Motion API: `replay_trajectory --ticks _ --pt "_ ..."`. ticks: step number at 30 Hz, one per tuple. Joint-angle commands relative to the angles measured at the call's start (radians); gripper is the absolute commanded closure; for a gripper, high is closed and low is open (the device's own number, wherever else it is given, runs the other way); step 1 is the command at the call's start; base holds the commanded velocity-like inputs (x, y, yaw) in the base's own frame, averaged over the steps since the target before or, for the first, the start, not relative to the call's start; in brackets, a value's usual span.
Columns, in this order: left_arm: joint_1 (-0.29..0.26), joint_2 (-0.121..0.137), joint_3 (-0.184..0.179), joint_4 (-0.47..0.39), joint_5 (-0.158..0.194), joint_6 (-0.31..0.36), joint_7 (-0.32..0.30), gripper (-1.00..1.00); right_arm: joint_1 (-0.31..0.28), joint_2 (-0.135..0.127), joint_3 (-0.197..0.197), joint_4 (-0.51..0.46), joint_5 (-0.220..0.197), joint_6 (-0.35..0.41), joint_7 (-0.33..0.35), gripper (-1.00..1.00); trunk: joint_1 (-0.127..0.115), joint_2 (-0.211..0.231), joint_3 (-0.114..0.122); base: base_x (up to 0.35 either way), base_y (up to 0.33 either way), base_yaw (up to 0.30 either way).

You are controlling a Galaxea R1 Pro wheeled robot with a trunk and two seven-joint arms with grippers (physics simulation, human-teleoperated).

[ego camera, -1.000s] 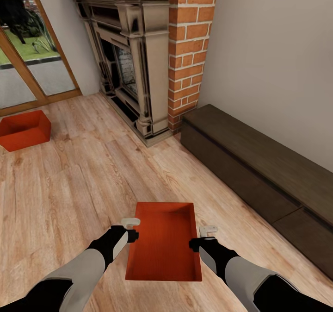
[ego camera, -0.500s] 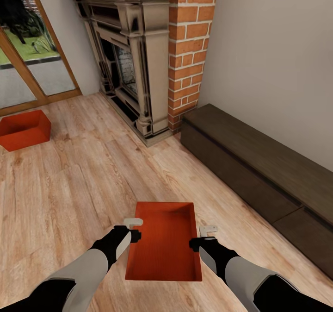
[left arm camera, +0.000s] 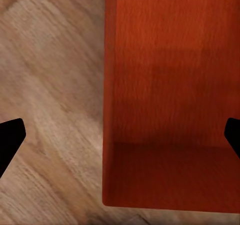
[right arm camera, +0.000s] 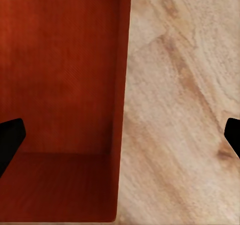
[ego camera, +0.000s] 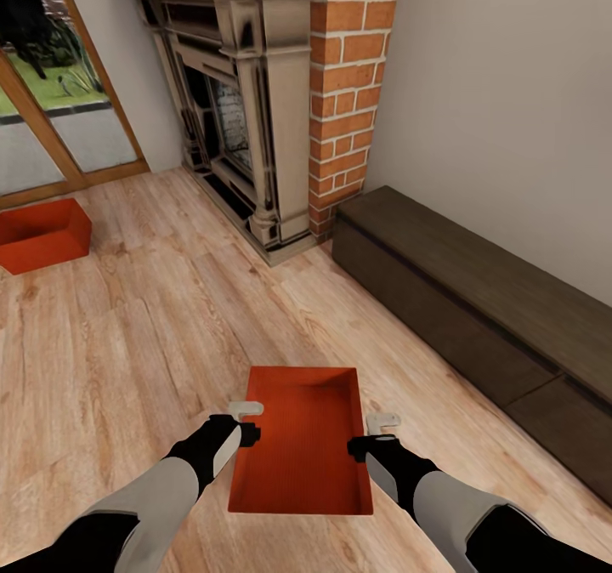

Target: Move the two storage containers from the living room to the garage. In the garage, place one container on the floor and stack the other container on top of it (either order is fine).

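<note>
A red-orange rectangular open-top plastic bin (ego camera: 302, 441) sits on the light wood-plank floor (ego camera: 153, 335) of the living room, directly in front of the robot and squarely between its two arms. Its long axis runs away from the robot, toward the brick-and-dark-stone fireplace (ego camera: 272, 105), so the two long walls face outward, one toward each arm.

The left gripper (ego camera: 246, 421) hangs at the bin's left long wall, and the right gripper (ego camera: 374, 437) at its right long wall, both about midway along the bin's length. In each wrist view the dark fingertips (left arm camera: 10, 140) stand far apart at opposite edges of the picture, with the bin's rim running between them: one finger lies over the bin's interior, the other over bare planks. Both grippers are therefore spread wide, each straddling its own wall (neither has any grip on it so far).

That straddle looks like the relation the next move depends on. Since each wall already lies between a pair of fingers, the likely step is to lower if needed and pinch both walls at once, then lift the bin level with both arms. Neither arm is nearer than the other; the hold looks meant to be symmetric.

The second red-orange bin (ego camera: 38, 235) rests well apart, far to the left, near the glazed wood-framed door (ego camera: 51, 122). A long dark wooden bench (ego camera: 476, 301) lines the right wall.
</note>
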Motion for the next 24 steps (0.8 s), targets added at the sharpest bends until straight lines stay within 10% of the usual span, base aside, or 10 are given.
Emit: replay_trajectory --ticks 1,24 --pt "0.0 0.0 -0.001 -0.002 0.003 0.005 0.004 -1.0 0.0 0.0 0.008 -0.002 -0.006 0.006 -0.006 -1.0 0.004 -0.008 -0.004 0.0 0.0 0.0" --pt "0.0 0.0 -0.003 0.003 0.004 -0.001 0.008 -1.0 0.0 0.006 0.004 -0.002 -0.008 -0.01 -0.005 -1.0 0.061 -0.113 -0.051 0.0 0.0 0.0"
